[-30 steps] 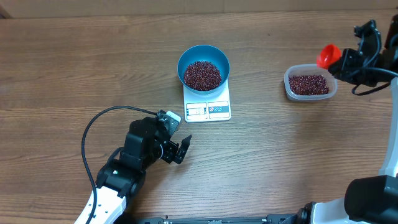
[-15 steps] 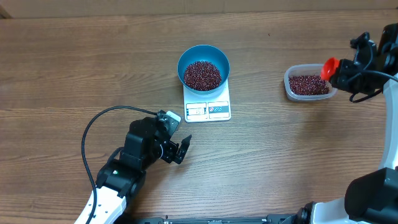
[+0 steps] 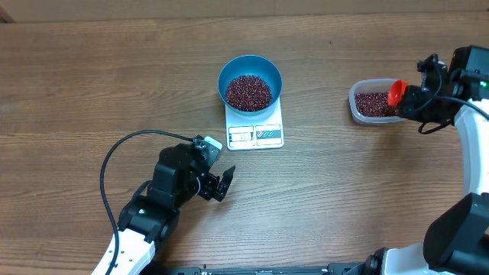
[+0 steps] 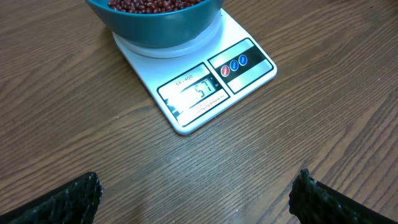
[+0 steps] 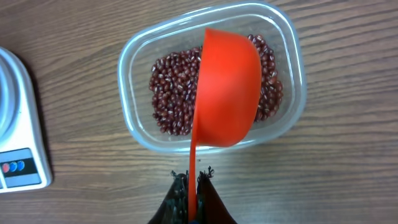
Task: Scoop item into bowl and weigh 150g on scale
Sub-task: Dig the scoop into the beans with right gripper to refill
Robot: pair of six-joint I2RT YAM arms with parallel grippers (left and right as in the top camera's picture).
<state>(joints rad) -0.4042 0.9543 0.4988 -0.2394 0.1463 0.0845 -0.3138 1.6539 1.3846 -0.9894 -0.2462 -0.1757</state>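
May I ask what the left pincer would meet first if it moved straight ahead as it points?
Probably the near edge of the scale, under the bowl; how high the left pincer rides over the table is unclear.

Bright, even, diffuse light. Soft shadow under the bowl (image 4: 155, 28) on the scale (image 4: 199, 84). Faint pale sheen on the table (image 4: 205, 180) just beside the scale. Overhead view sharp; left wrist view's bottom corners blurred.

Bright blue bowl (image 3: 250, 65) at upper centre, dark red-brown beans (image 3: 248, 92) inside — white scale (image 3: 263, 119) beneath; orange-red scoop (image 5: 227, 93) over clear tub (image 5: 132, 118) at right; brown wood-grain table (image 3: 92, 92).
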